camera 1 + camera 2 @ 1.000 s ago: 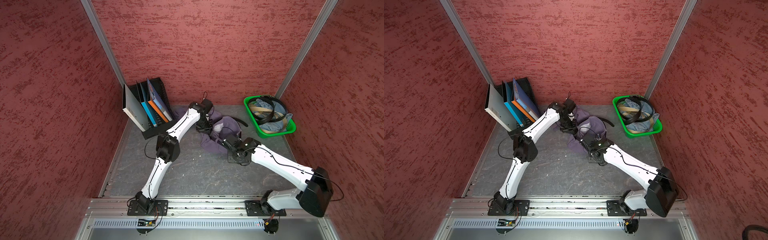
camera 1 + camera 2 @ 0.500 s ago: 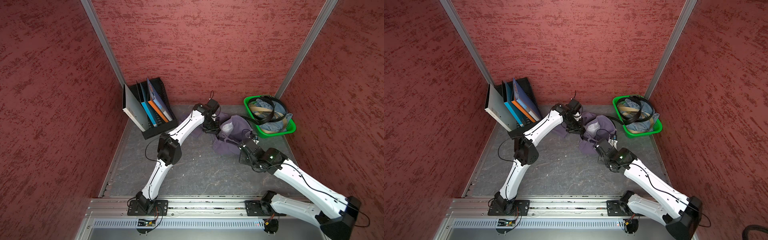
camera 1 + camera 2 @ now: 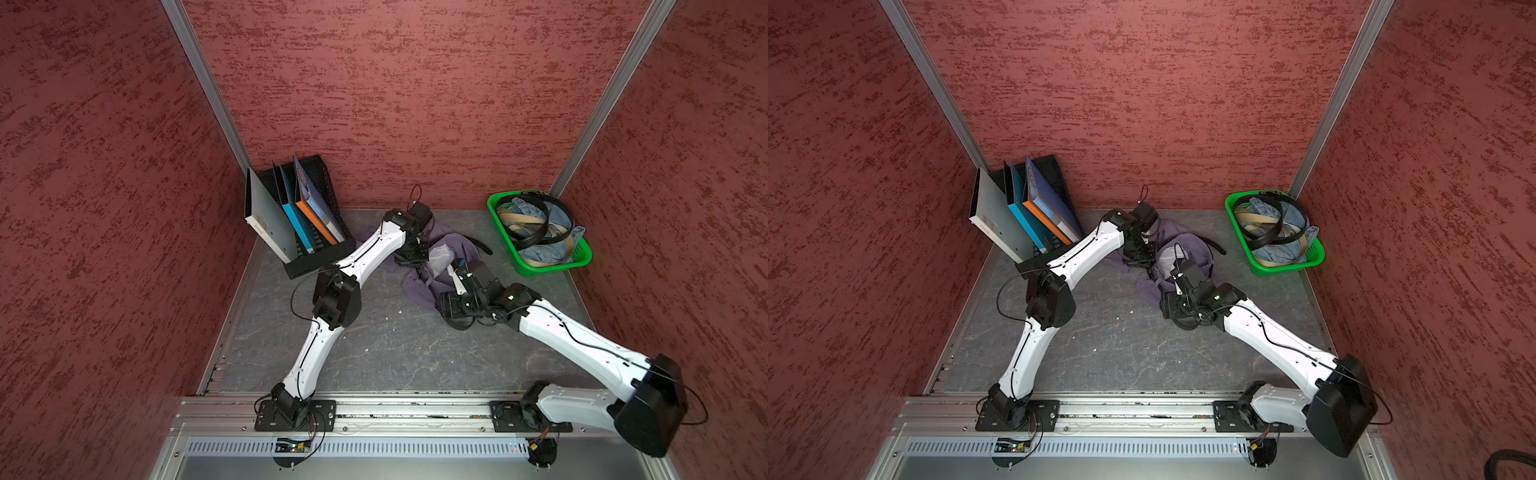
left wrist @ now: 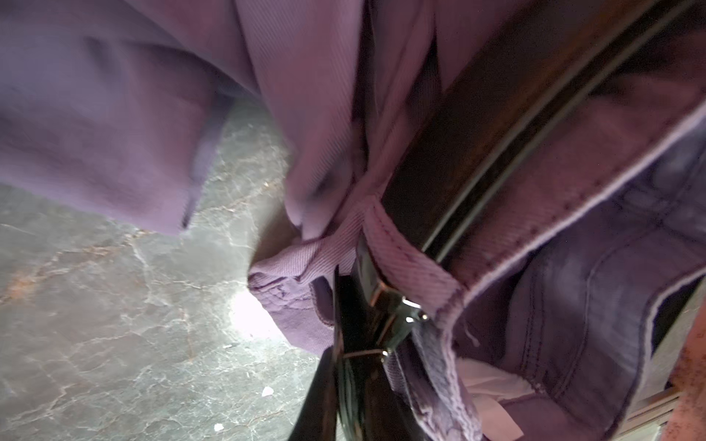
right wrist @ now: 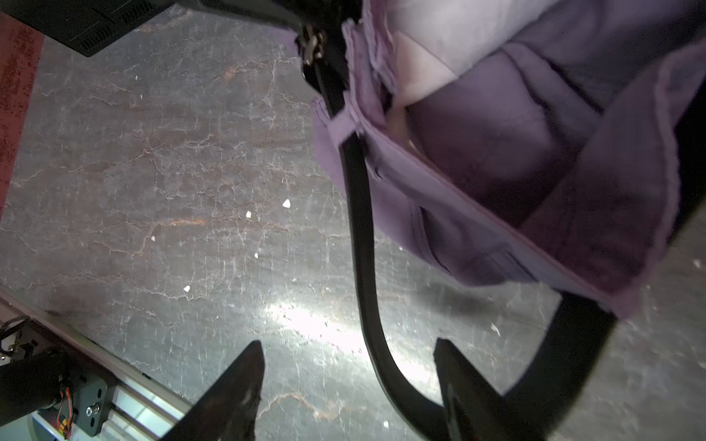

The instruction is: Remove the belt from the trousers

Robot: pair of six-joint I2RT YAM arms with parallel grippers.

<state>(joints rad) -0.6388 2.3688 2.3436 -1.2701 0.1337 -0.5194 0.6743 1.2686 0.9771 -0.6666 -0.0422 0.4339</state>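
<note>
The purple-grey trousers [image 3: 455,249] [image 3: 1187,249] lie bunched at the back middle of the table. The black belt [image 4: 477,114] [image 5: 359,229] runs through a purple belt loop [image 4: 401,248], and its free end [image 3: 482,246] sticks out toward the basket. My left gripper [image 3: 411,259] [image 4: 355,355] is shut on the belt right at the metal buckle [image 4: 386,305]. My right gripper [image 3: 446,305] [image 5: 347,343] hangs open just in front of the trousers. The strap curves loosely between its fingers, close to one fingertip [image 5: 443,355], with no grip on it.
A green basket [image 3: 577,259] with light-blue denim and other belts stands at the back right. A black file rack [image 3: 316,259] with folders stands at the back left. Red walls close three sides, and a metal rail [image 3: 415,409] runs along the front.
The right gripper has opened and let go of the belt, and its arm has swung back to the left. The left gripper and trousers barely moved, the left still shut on the belt.
</note>
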